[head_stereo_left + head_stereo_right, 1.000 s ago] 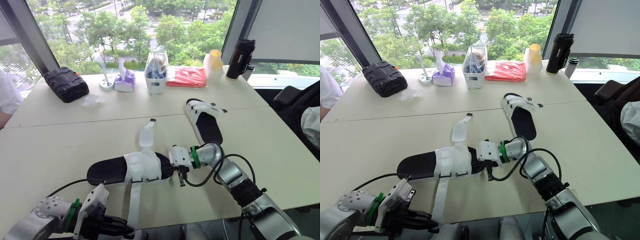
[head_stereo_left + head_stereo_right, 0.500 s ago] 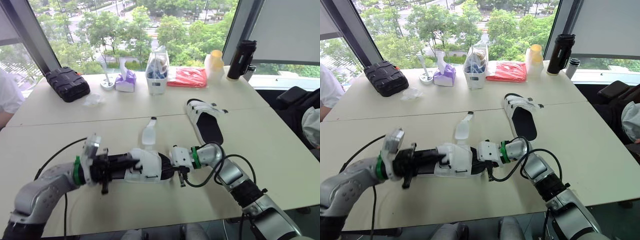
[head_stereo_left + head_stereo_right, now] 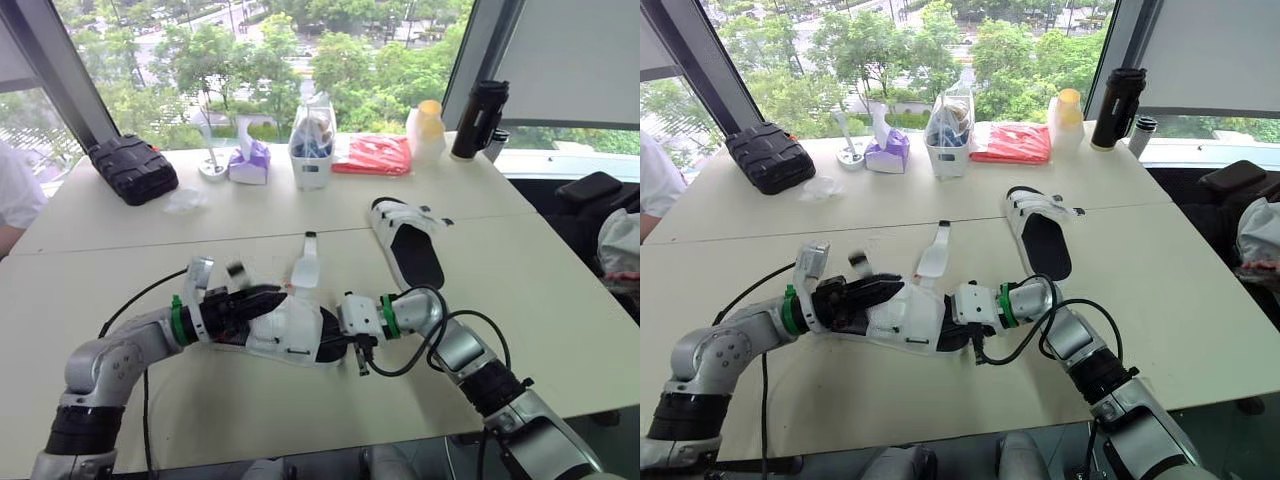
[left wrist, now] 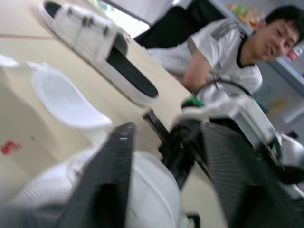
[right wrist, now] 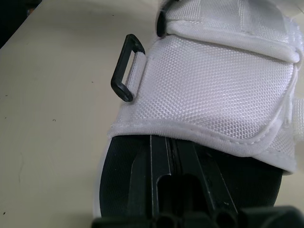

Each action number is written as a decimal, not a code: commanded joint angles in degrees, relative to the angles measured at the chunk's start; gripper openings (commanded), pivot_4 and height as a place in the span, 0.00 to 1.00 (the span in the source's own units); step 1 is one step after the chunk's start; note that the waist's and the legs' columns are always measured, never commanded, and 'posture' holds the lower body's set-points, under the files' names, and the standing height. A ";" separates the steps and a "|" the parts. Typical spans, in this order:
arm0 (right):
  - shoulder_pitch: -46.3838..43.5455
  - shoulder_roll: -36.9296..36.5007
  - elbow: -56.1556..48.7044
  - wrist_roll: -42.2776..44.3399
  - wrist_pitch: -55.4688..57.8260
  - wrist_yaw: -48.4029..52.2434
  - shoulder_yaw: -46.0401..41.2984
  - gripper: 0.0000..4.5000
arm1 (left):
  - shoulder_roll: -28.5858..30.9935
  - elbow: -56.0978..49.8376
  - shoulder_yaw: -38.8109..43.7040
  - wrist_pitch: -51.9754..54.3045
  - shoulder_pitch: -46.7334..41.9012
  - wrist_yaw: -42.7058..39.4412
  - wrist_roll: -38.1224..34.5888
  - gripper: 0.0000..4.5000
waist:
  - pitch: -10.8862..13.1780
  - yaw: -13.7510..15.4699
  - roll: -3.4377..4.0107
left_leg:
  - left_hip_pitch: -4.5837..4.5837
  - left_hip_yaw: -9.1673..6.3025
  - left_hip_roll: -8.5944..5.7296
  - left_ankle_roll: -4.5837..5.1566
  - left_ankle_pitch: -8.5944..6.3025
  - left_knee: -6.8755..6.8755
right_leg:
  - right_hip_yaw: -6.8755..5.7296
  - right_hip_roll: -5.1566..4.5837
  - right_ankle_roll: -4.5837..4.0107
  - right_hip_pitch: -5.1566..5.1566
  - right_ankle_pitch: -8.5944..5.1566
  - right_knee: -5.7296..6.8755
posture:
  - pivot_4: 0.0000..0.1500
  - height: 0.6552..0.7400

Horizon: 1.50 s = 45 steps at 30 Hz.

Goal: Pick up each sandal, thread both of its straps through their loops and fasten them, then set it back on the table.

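Two sandals sit on the surface (image 3: 120,260): the far sandal (image 3: 408,245) right of centre, untouched, and the near sandal (image 3: 285,330) low in the middle, still lying flat. My right claw (image 3: 336,340) stays clamped on its black sole. My left claw (image 3: 262,300) has swung up from the frame's bottom edge onto the white upper (image 3: 910,312), bringing the dangling strap along; whether it grips I cannot tell. Threading the black loop (image 5: 124,66) comes next, I judge.
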 commanded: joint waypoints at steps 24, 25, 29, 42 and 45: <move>2.07 -0.62 2.12 -2.89 0.08 0.62 3.23 0.00 | 5.98 -5.01 21.82 19.36 18.01 20.66 -32.04 0.97 | -0.06 -0.02 -0.12 | -0.01 -0.06 0.14 -0.03 0.02 -0.07 | 0.03 -0.02 0.00 -0.06 -0.01 0.02 | 1.00 1.00; 1.90 -0.53 2.34 -2.89 -0.01 0.63 3.27 0.00 | 5.41 -4.76 21.82 19.35 19.42 23.51 -35.56 0.97 | -0.07 -0.01 -0.13 | 0.00 -0.07 0.14 -0.04 0.01 -0.07 | 0.02 -0.02 0.00 -0.04 -0.01 0.02 | 1.00 1.00; 1.58 -0.40 2.88 -2.92 -0.38 0.76 3.36 0.00 | 5.13 -6.08 20.37 17.97 23.54 30.97 -46.07 0.97 | -0.07 -0.04 -0.14 | 0.06 -0.06 0.13 -0.05 0.01 -0.06 | 0.04 -0.04 -0.01 0.02 -0.02 0.01 | 1.00 1.00; 1.40 -0.52 3.06 -3.13 -0.70 0.60 3.40 0.00 | 2.29 -5.93 12.46 9.24 26.83 44.96 -54.39 0.97 | -0.15 0.12 -0.22 | 0.06 -0.02 0.05 -0.07 0.02 -0.07 | 0.07 -0.03 -0.19 0.02 -0.11 0.00 | 1.00 1.00; 1.45 -0.62 2.88 -3.12 -0.65 0.60 3.39 0.00 | 1.76 -5.04 11.66 8.35 26.24 45.45 -54.42 0.97 | -0.15 0.08 -0.22 | 0.06 0.00 0.03 -0.07 0.02 -0.07 | 0.07 -0.02 -0.19 0.02 -0.11 0.00 | 1.00 1.00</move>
